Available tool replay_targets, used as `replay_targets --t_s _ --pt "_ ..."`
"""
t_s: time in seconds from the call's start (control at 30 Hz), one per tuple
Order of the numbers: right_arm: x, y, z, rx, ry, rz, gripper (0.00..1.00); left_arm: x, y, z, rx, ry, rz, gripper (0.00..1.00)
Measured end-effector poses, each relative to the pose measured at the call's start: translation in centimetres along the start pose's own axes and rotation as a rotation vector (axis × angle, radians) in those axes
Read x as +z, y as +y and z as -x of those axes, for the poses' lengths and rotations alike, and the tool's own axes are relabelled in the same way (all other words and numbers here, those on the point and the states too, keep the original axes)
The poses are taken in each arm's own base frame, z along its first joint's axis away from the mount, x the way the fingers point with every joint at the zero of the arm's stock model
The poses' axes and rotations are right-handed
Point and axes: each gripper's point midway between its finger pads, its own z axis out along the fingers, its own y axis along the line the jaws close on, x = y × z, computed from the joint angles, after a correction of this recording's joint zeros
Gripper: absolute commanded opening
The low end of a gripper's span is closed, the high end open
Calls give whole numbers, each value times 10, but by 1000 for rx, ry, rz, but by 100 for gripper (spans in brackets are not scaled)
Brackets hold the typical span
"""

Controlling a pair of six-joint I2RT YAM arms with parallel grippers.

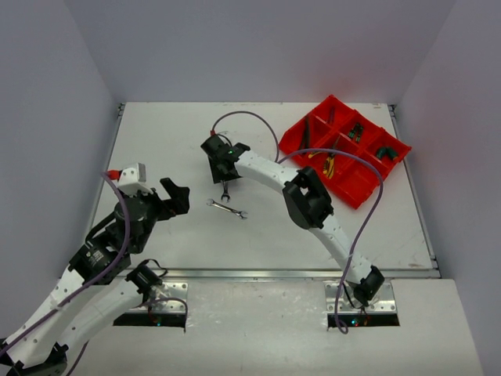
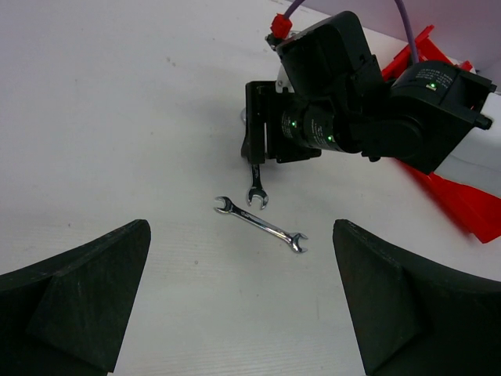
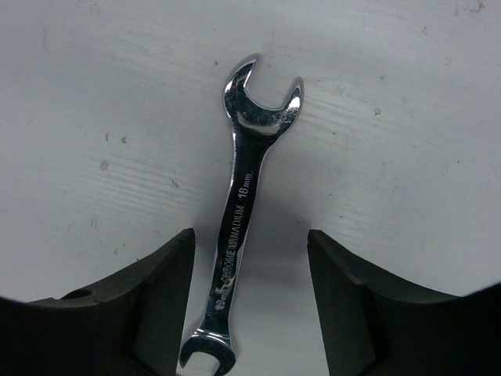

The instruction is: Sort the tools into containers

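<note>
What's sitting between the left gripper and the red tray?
Top view: a loose silver wrench lies on the table, then the right arm crosses before the red tray.

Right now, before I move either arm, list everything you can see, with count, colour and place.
straddled wrench: one, silver, flat on the table between the right pincer's fingers, gaps on both sides
free wrench: one, silver, mid-table, beside the first
tray: one, red, divided, far right corner
sorted tools: several, yellow, green and dark handles, in the tray's compartments
table: one, white
left pincer: one, black, open and empty, at the left
right pincer: one, black, open, over the straddled wrench
</note>
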Motion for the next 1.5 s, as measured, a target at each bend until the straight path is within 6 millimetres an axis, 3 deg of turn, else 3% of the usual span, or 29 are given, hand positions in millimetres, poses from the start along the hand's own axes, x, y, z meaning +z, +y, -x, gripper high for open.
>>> replay_targets --t_s 0.2,0.47,0.8,0.93,1.2,1.5 --pt "4 2 -4 5 7 8 39 -2 -2 1 -5 -2 -17 100" --pt "0 -9 -13 22 59 7 28 -6 -3 5 -16 -20 -35 100" --pt "-20 -50 -44 -66 183 -52 30 -9 -3 8 -27 -34 -47 100" --pt "-21 -62 -47 -98 243 -18 30 -10 -4 9 -27 -36 -48 100" --pt "-17 -63 -47 -116 333 108 34 -12 -3 11 -36 -48 -53 100" --pt "-14 -61 -44 -171 348 131 37 -13 -3 12 -37 -50 -54 100"
